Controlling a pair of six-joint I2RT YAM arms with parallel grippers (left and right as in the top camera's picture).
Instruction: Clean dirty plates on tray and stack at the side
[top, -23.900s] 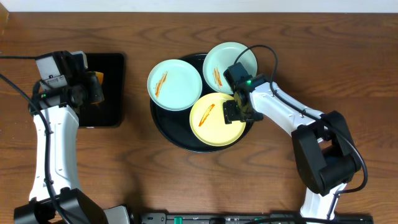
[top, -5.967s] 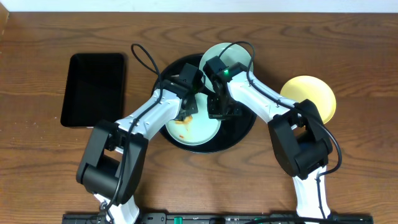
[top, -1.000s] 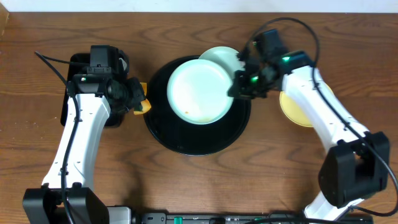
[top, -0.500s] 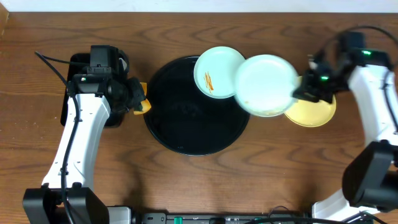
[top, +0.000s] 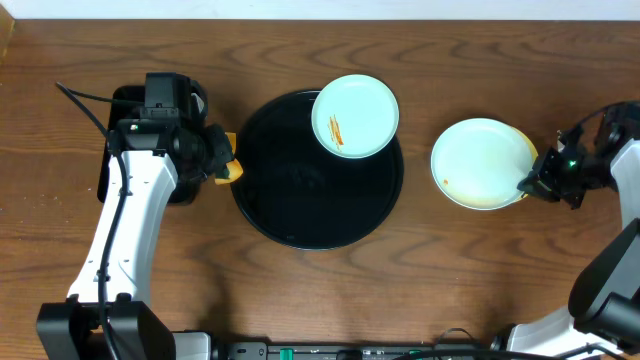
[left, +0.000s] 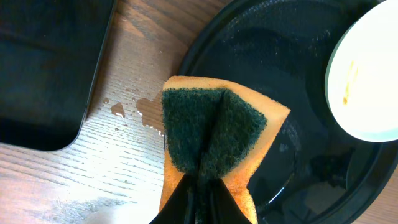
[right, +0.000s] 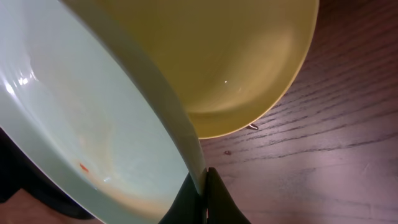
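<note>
Most of the round tray (top: 300, 200) is open floor for me; only the streaked plate (top: 355, 115) sits over its far-right rim. Bare counter (top: 420, 250) runs between that tray and the mint plate (top: 480, 165) my right tool (top: 528, 186) pinches over the yellow plate (right: 217, 56). Left's tighter: the sponge (left: 217, 143) in my left tool (left: 200, 193) hangs just beside the rim, with the rectangular tray (left: 43, 68) right behind.

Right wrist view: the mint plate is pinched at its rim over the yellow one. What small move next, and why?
Probably lower the mint plate the last bit and open the right pincer. It lies over the yellow plate, off the tray, so releasing would complete that stack; a streaked plate waits on the tray.
</note>
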